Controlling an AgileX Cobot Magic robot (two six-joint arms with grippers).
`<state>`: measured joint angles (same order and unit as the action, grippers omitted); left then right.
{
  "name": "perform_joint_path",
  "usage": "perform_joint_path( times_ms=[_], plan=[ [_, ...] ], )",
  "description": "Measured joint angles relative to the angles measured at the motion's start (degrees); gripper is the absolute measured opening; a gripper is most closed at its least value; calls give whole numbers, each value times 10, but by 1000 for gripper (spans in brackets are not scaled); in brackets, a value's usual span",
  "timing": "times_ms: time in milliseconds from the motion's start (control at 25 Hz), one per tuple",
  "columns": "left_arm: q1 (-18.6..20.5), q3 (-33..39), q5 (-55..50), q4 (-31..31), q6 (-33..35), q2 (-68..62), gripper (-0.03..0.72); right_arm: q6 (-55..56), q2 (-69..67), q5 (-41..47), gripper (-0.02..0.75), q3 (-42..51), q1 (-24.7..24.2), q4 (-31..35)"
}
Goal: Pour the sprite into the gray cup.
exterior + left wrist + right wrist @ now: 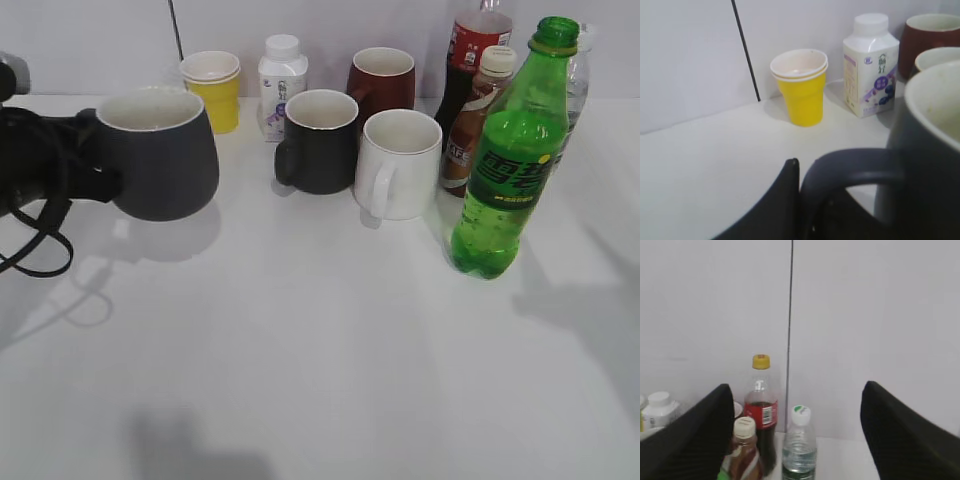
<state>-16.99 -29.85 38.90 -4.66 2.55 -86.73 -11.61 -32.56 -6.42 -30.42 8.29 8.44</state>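
1. The gray cup (pixel 157 152) is matte charcoal with a bulging belly, a cream inside and a thick loop handle; it hangs above the white counter (pixel 300 350) at the left, its shadow lying beneath it.
2. The sprite (pixel 512 155) is a tall translucent green plastic bottle with a green cap and a label in dark lettering, standing upright on the counter at the right, well apart from the gray cup.
3. The glossy black mug (pixel 320 140) and the smooth white mug (pixel 400 163) stand side by side between the two.
4. The left end effector (pixel 795 210) reaches in level from the left, pinching the gray cup's handle.
5. The right end effector (pixel 795 435) is spread wide, holding nothing, aimed level at the bottles.
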Motion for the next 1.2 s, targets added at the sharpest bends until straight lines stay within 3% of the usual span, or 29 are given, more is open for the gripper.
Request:
perform_joint_path(
  times_ms=[280, 480, 720, 1080, 1200],
  plan=[
    [0, 0, -3, -1, 0, 27, 49, 37, -133, -72, 588, 27, 96, -2],
    [0, 0, -4, -7, 0, 27, 49, 94, -206, -162, 588, 139, 180, 2],
    [0, 0, -3, -47, 0, 27, 49, 108, -305, -274, 641, 199, 187, 27],
    [0, 0, -3, -74, 0, 27, 49, 116, -547, -393, 662, 119, 188, 18],
    [0, 0, -4, -76, 0, 27, 49, 116, -617, -421, 662, 76, 188, 41]
  ],
)
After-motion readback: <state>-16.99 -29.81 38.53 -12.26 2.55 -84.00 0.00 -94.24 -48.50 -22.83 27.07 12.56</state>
